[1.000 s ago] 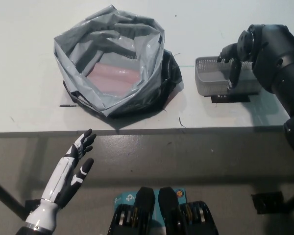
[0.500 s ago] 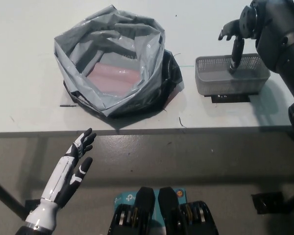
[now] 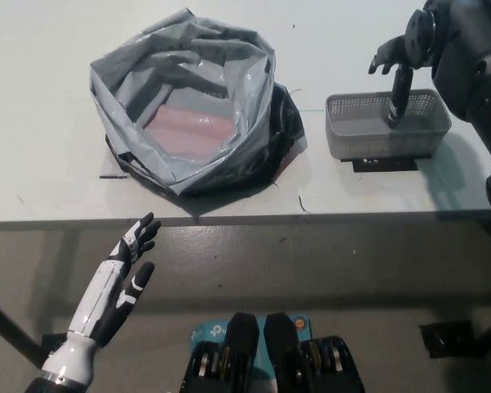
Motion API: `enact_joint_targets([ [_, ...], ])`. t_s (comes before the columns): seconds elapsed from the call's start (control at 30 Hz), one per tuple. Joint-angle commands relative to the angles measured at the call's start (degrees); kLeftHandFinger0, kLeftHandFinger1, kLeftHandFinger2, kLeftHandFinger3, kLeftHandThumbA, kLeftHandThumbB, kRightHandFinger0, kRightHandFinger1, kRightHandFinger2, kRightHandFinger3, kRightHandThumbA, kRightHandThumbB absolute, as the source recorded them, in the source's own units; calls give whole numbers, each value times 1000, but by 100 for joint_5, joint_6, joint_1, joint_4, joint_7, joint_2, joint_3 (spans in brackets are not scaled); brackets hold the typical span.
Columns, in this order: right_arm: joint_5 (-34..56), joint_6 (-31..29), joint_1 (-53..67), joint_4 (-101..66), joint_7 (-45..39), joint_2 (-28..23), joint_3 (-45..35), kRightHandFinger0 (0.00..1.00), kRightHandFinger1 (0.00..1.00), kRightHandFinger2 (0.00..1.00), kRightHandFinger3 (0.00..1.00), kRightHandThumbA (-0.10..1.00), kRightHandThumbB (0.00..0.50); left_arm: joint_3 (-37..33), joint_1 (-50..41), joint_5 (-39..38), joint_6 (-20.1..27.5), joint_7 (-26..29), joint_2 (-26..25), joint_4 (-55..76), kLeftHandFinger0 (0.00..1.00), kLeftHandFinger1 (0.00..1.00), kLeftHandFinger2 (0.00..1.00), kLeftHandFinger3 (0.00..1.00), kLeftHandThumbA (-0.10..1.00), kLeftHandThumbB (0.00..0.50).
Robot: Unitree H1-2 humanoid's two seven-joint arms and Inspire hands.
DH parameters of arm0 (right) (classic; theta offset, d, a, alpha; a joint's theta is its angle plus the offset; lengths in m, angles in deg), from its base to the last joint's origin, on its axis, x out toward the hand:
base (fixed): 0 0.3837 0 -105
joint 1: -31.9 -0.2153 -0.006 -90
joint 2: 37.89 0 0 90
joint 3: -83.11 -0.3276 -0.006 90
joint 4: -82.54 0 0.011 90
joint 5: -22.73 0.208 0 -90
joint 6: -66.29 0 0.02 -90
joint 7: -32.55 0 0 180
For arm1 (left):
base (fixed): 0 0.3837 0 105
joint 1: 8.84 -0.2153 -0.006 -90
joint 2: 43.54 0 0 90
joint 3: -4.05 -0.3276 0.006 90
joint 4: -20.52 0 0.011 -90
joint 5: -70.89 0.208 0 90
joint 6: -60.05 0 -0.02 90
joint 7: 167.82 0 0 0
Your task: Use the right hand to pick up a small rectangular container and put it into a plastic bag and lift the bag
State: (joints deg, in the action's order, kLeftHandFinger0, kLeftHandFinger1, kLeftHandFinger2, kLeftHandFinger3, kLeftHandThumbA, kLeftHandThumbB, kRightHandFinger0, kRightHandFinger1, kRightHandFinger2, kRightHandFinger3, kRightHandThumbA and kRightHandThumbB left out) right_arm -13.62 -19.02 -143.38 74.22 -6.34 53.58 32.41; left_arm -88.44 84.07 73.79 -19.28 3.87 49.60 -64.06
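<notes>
Right hand [image 3: 399,70] is hanging over the small grey mesh container [image 3: 385,127], fingers spread and gripping nothing, one finger pointing down into the basket's open top. Container is sitting directly under that hand on the white table [image 3: 49,164]. Grey plastic bag [image 3: 184,102] is standing open well off to the hand's left, something pink lying inside it. Left hand [image 3: 119,282] is resting below the table edge, fingers apart, empty.
</notes>
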Motion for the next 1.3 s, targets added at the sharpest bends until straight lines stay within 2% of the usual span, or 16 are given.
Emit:
enact_joint_targets([
  [0.0, -18, -202, -246, -81, -93, -77, -17, 1000, 1000, 1000, 1000, 908, 500, 2, -7, -44, 112, -56, -57, 163, 1000, 1000, 1000, 1000, 929, 292],
  [0.2, 65, 34, -16, 35, 53, 165, -132, 1000, 1000, 1000, 1000, 908, 500, 5, -96, -112, 83, -78, -55, 271, 1000, 1000, 1000, 1000, 924, 308],
  [0.33, 45, 163, 75, 52, 336, 262, -155, 1000, 1000, 1000, 1000, 861, 500, 5, -107, -114, 87, -76, -52, 298, 1000, 1000, 1000, 1000, 920, 306],
  [0.43, 93, 339, 306, 79, 746, 385, -243, 1000, 1000, 1000, 1000, 774, 500, -2, -122, -137, 123, -75, -31, 302, 1000, 1000, 1000, 1000, 902, 298],
  [0.5, -25, 284, 403, 74, 946, 420, -160, 1000, 1000, 1000, 1000, 817, 500, 1, -126, -133, 121, -65, -24, 324, 1000, 1000, 1000, 1000, 899, 294],
  [0.73, -103, 292, 626, 94, 1450, 404, -106, 1000, 1000, 1000, 1000, 800, 500, -3, -74, -123, 159, -72, -37, 320, 1000, 1000, 1000, 1000, 900, 291],
  [1.0, 0, 305, 657, 96, 1439, 312, -187, 1000, 1000, 1000, 1000, 755, 500, -9, -134, -100, 105, -93, -73, 342, 1000, 1000, 1000, 1000, 907, 304],
  [1.13, 74, 264, 465, 71, 1088, 268, -248, 1000, 1000, 1000, 1000, 787, 500, -3, -167, -104, 72, -91, -76, 335, 1000, 1000, 1000, 1000, 913, 320],
  [1.2, 109, 278, 370, 56, 928, 252, -284, 1000, 1000, 1000, 1000, 761, 500, 5, -154, -114, 59, -94, -83, 337, 1000, 1000, 1000, 1000, 908, 314],
  [1.27, 113, 233, 282, 31, 770, 233, -293, 1000, 1000, 1000, 1000, 795, 500, 11, -125, -129, 80, -103, -95, 302, 1000, 1000, 1000, 1000, 904, 303],
])
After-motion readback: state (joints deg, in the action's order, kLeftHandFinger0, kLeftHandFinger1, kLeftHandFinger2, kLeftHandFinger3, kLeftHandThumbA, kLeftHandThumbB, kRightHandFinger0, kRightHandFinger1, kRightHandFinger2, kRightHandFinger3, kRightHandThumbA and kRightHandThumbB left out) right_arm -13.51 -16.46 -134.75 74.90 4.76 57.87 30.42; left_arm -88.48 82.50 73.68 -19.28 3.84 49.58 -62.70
